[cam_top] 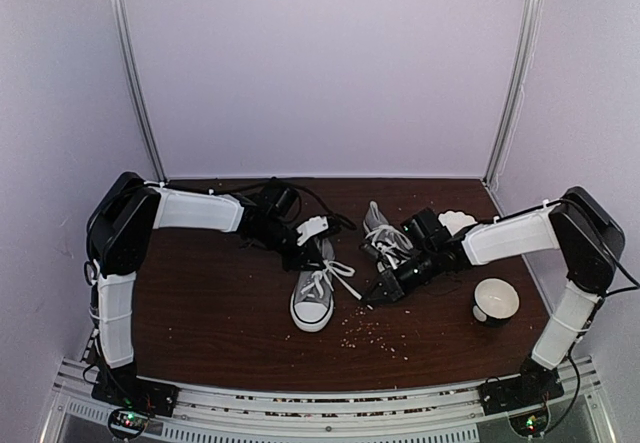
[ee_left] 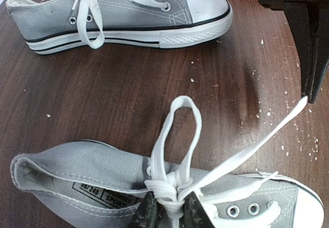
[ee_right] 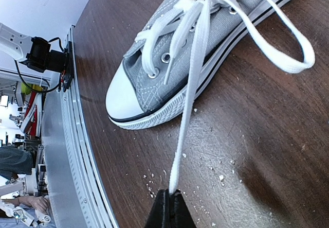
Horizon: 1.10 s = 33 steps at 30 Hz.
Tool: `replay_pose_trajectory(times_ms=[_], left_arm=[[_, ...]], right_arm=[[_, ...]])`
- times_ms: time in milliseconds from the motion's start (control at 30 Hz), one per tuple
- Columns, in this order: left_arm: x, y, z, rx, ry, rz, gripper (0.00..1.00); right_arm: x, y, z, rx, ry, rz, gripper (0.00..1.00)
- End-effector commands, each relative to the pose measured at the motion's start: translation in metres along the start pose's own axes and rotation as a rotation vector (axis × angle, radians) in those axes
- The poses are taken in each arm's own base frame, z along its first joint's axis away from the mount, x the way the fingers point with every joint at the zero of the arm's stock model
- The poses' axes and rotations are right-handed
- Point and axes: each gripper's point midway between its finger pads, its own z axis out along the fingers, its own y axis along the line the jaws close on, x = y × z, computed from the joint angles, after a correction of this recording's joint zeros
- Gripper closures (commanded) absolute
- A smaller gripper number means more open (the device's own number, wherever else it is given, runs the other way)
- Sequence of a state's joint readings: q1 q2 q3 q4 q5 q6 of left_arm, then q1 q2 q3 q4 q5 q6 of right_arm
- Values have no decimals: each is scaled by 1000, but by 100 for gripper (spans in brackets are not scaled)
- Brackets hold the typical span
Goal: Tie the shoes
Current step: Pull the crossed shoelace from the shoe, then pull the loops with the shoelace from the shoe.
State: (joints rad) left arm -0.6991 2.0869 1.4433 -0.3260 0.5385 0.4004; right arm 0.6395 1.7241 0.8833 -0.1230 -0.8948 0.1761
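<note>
Two grey canvas shoes with white toe caps lie on the brown table. The nearer shoe [cam_top: 312, 301] points its toe at the front edge, and my left gripper [ee_left: 172, 207] is part open around the knot of its white laces [ee_left: 169, 189]. One lace loop [ee_left: 177, 135] stands out from that knot onto the table. A lace end [ee_right: 190, 99] runs taut from the knot to my right gripper [ee_right: 170, 193], which is shut on its tip low over the table, to the right of the shoe's toe. The other shoe [ee_left: 123, 12] lies beside it with loose laces.
A white cup [cam_top: 495, 299] stands at the right, near the right arm. Pale crumbs [cam_top: 372, 335] are scattered in front of the shoes. A metal rail [ee_right: 77, 151] runs along the table's near edge. White walls close in the back and sides.
</note>
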Motion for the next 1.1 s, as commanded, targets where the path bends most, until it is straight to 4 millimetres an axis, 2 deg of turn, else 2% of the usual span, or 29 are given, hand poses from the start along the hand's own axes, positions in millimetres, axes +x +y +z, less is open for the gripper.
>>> replay_pose_trajectory(times_ms=[0, 133, 233, 300, 333, 367, 467, 567, 633, 700, 833, 900, 1067], left_arm=[[25, -3, 0, 17, 64, -27, 82], [31, -4, 2, 21, 80, -27, 83], [29, -4, 1, 20, 79, -22, 85], [28, -5, 1, 26, 70, -16, 85], [26, -4, 1, 24, 66, -13, 84], [26, -3, 0, 20, 65, -10, 84], [25, -2, 0, 12, 68, -4, 84], [24, -2, -2, 11, 66, 1, 84], [23, -2, -1, 12, 60, 2, 83], [20, -2, -2, 14, 47, 7, 83], [16, -1, -2, 12, 31, 13, 83], [16, -2, -2, 13, 31, 14, 83], [15, -2, -3, 18, 28, 18, 82]], right_arm=[[2, -5, 7, 20, -1, 19, 100], [6, -12, 8, 46, 9, 32, 100], [6, -14, 7, 73, 24, 30, 90], [-7, -11, -3, 104, 6, -20, 80], [-21, -10, -10, 133, -16, -66, 72], [-31, -10, -18, 165, -36, -98, 68], [-63, -21, -41, 321, -95, -206, 65], [-86, -33, -51, 464, -116, -328, 63], [-96, -40, -47, 516, -113, -417, 60], [-103, -41, -36, 485, -109, -431, 58], [-106, -50, -7, 305, -140, -280, 53], [-106, -56, 2, 255, -168, -244, 52], [-107, -60, 9, 208, -188, -264, 50]])
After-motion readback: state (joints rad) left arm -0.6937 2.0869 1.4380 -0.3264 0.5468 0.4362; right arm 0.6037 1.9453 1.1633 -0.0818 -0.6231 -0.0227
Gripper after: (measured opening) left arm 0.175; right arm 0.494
